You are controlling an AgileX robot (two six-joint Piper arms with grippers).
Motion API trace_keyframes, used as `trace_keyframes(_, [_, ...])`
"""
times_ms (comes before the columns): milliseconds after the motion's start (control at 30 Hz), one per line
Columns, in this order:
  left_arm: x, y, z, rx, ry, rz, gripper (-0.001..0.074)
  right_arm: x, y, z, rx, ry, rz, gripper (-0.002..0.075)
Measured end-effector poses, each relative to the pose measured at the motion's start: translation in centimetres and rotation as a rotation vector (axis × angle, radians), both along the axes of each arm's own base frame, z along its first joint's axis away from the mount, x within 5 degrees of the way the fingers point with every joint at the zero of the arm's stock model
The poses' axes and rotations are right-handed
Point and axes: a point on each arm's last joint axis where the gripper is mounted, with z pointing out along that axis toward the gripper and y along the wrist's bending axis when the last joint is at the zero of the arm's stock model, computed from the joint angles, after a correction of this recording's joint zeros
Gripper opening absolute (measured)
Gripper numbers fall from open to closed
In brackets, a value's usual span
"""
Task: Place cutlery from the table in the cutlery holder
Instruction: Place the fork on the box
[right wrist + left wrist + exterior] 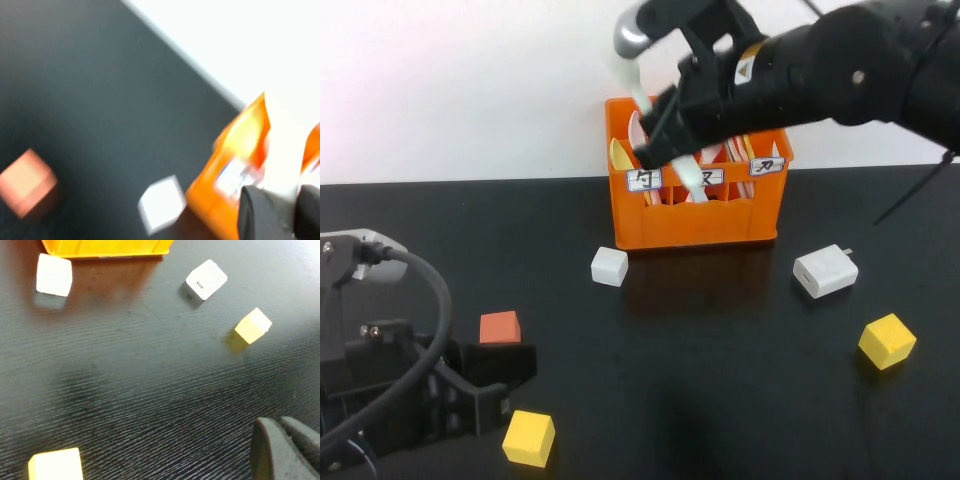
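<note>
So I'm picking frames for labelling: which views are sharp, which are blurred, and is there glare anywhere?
High view: sharp, the orange crate reflected in the glossy table; right gripper holds a white utensil over the crate. Left wrist view: crisp wood grain, soft sheen; the left gripper hovers low. Right wrist view: heavily smeared, white cube and background washed out.

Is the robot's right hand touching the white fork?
Touching. In the high view the right gripper is clamped on the white fork above the orange cutlery holder. The right wrist view shows it between the fingers.
</note>
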Motion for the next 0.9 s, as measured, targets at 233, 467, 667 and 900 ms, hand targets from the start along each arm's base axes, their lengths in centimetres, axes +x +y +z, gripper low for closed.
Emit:
trace_keyframes(233, [0.0, 0.0, 0.0, 0.0, 0.0, 0.0, -0.0001, 1.9, 0.8, 0.1, 0.065, -0.211, -0.013, 0.0139])
trace_keyframes(467, [0.0, 0.0, 0.0, 0.0, 0.002, -0.002, -0.0001, 3.5, 1.4, -0.7, 0.15, -0.313, -0.037, 0.0139])
trace_keyframes(667, [0.0, 0.0, 0.0, 0.004, -0.002, -0.004, -0.0001, 5.8, -0.1, -2.1, 0.294, -0.26, -0.16, 0.0139])
trace_keyframes(900, [0.0, 0.0, 0.0, 0.009, -0.006, -0.007, -0.0001, 7.5, -0.4, -4.9, 0.315, -0.223, -0.215, 0.0139])
